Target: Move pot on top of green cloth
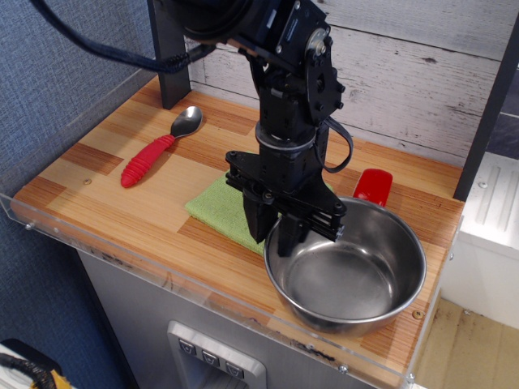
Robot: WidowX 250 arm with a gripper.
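Observation:
The shiny steel pot (357,275) stands on the wooden counter at the front right. The light-green cloth (220,207) lies flat just left of it, partly hidden by the arm. My black gripper (276,233) points down at the pot's left rim. One finger is outside the wall and one inside. The jaws stand close together and look pinched on the rim. The pot still rests on the counter, beside the cloth and not on it.
A metal spoon with a red handle (147,160) lies at the back left. A small red object (373,185) sits behind the pot. A dark post (169,57) stands at the back left. A clear plastic lip (162,275) runs along the counter's front edge.

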